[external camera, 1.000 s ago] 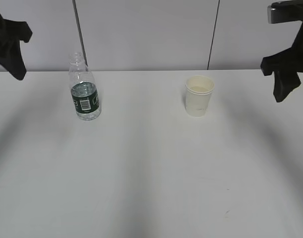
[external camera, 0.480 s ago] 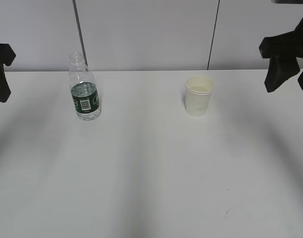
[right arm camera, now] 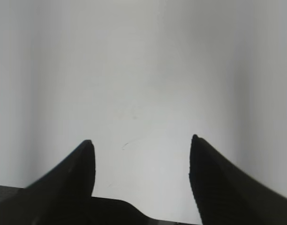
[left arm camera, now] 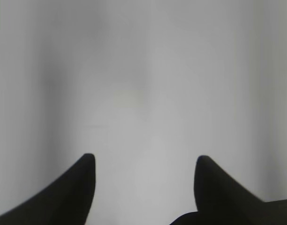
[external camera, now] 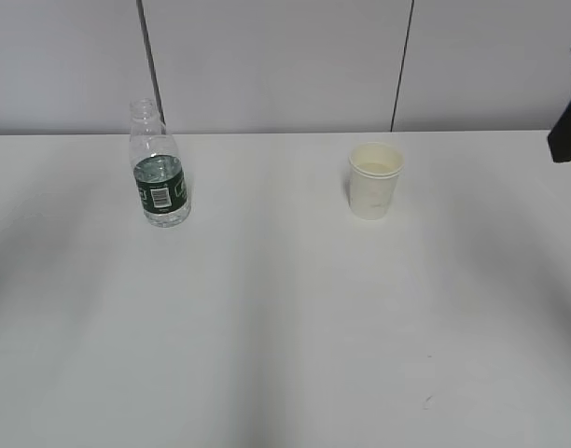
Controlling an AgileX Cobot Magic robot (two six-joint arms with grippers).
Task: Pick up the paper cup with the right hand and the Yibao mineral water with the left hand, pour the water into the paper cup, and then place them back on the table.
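The Yibao mineral water (external camera: 159, 177), a small clear uncapped bottle with a dark green label, stands upright at the back left of the white table (external camera: 285, 327). The cream paper cup (external camera: 374, 179) stands upright to its right, with liquid inside. Neither is touched. Only a black scrap of the right hand (external camera: 568, 121) shows at the right edge of the exterior view. The left hand is out of that view. In its wrist view the left gripper (left arm camera: 144, 161) is open over bare tabletop with nothing between its fingers. The right gripper (right arm camera: 142, 143) is likewise open and empty above the table.
A grey panelled wall (external camera: 276, 65) with two dark vertical seams rises behind the table's far edge. A few tiny dark specks (external camera: 425, 401) mark the tabletop near the front right.
Both arms have drawn outward and away. The left hand has left the exterior view past the left edge, and the right hand has almost gone past the right edge. Bottle and cup stayed put.
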